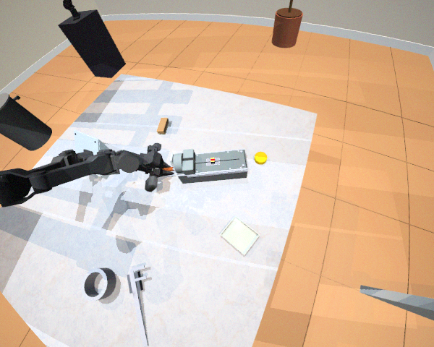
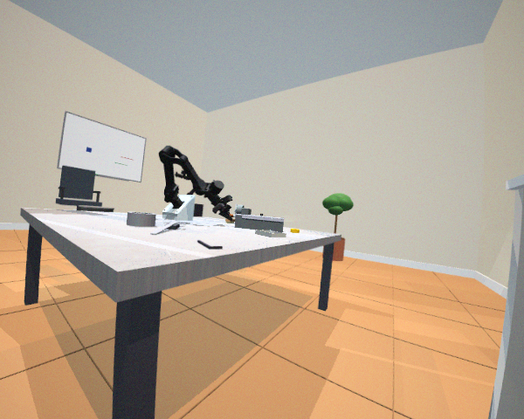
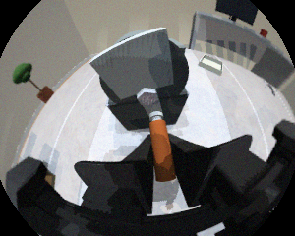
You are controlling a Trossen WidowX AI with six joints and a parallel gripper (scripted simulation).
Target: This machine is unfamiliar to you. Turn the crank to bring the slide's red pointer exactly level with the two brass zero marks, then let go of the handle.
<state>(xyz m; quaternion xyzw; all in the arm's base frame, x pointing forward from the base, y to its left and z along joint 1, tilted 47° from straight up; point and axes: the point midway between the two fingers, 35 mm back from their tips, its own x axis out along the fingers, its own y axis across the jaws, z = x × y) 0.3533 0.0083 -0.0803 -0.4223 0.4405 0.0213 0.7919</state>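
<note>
The grey machine (image 1: 224, 164) (image 2: 258, 223) lies on the table, its crank end toward the arm. The slide's small red and yellow pointer (image 1: 212, 160) sits over the slot on its top; whether it is exactly level with the brass marks is too small to tell. The orange crank handle (image 1: 167, 169) (image 3: 162, 149) sticks out from the crank hub toward me. My gripper (image 1: 171, 170) (image 3: 157, 136) is shut on the handle, with a black finger on each side of it. The handle's inner end and metal collar show beyond the fingers in the wrist view.
A yellow disc (image 1: 260, 157) (image 2: 294, 230) lies past the machine's far end. An orange-brown block (image 1: 163, 126) lies beside the arm. A shallow pale tray (image 1: 239, 235) (image 3: 211, 64), a grey ring (image 1: 93, 285) (image 2: 141, 219) and a caliper (image 1: 137, 291) lie on the other side.
</note>
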